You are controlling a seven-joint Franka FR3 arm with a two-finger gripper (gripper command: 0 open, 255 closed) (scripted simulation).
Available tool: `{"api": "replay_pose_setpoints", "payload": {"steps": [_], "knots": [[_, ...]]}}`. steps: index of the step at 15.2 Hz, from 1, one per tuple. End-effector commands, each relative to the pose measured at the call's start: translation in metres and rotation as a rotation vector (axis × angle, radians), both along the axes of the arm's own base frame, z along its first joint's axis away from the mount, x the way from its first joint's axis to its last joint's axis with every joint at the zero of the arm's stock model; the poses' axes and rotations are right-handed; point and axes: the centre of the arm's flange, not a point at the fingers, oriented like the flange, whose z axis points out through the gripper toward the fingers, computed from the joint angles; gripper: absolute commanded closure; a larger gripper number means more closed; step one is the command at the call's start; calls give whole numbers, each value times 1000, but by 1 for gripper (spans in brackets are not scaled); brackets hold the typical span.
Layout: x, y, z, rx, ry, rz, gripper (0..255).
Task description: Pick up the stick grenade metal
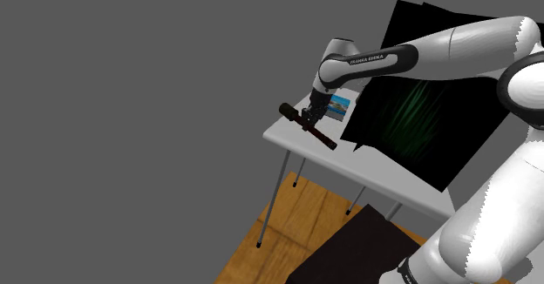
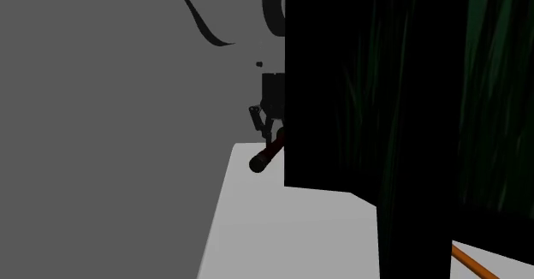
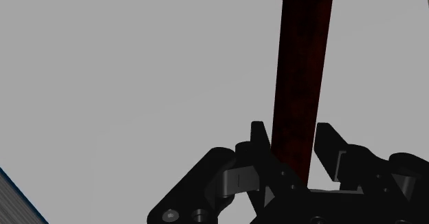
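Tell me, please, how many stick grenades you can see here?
1. The stick grenade is clasped between the fingers by its dark red handle, near the table's corner. The big black panel hides much of the table, so others may be hidden.

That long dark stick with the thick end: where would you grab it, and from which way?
Grip the slim, straight shaft of the stick grenade, not its thicker head. Come down from above with the fingers crossing its length: it lies roughly level over the table, and the narrow shaft fits between them. The gripper clasps it just so.
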Motion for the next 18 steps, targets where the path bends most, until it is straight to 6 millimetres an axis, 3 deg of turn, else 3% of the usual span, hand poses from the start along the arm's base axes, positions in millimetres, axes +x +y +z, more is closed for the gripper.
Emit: {"api": "replay_pose_setpoints", "payload": {"steps": [1,16,18], "knots": [[0,0,0,0,1,-1,255],[0,0,80,0,1,-1,255],[0,0,80,0,1,-1,255]]}}
